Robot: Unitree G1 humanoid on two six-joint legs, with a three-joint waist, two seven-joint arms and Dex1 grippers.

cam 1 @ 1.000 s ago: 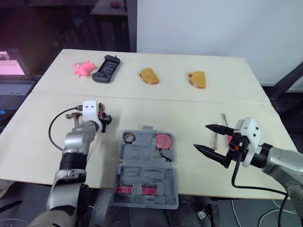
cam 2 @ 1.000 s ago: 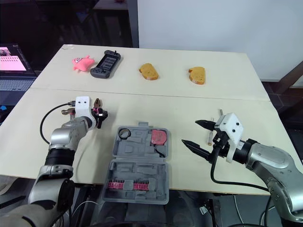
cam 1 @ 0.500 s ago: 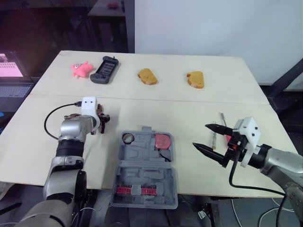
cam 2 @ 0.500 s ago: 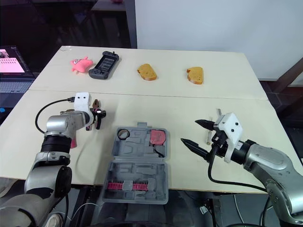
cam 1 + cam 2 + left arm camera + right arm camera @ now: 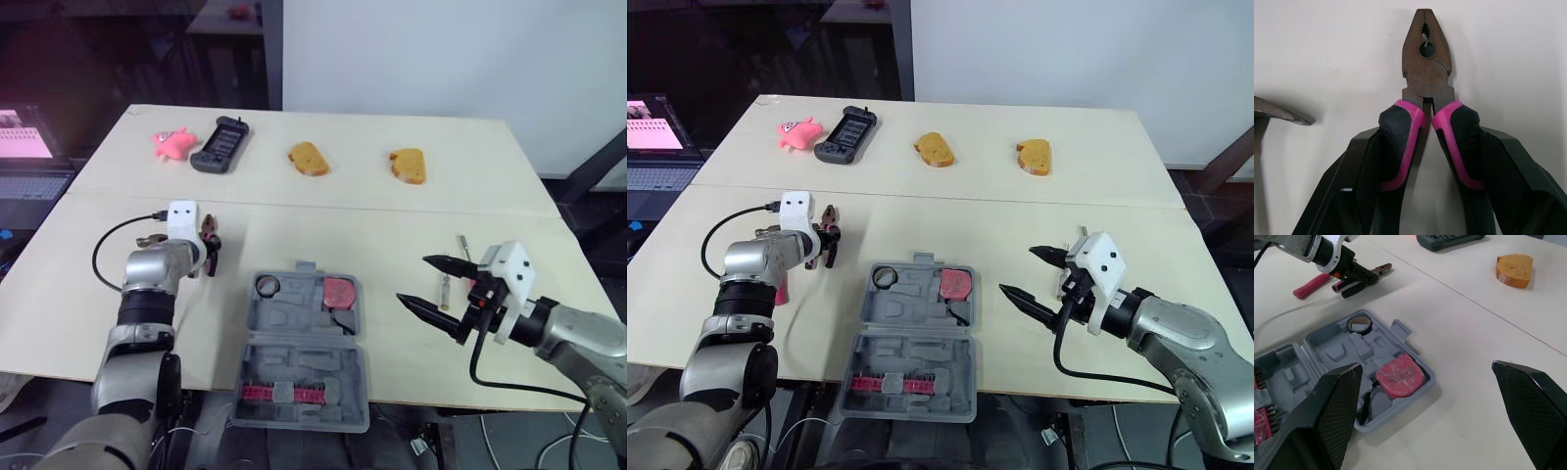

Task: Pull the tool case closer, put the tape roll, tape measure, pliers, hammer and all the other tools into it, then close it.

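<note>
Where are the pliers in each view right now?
Left eye view: pliers left of the tool case, in the left claw.
Right eye view: same spot, left of the case.
Left wrist view: handles inside the claw, nose pointing away.
Right wrist view: beyond the case, in that claw.
Shared landmark: the left claw on the pink handles.

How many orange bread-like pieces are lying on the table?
2. The left piece lies on the table's far side, right of the black device; the right piece lies farther right in the same row. None seems hidden.
</note>
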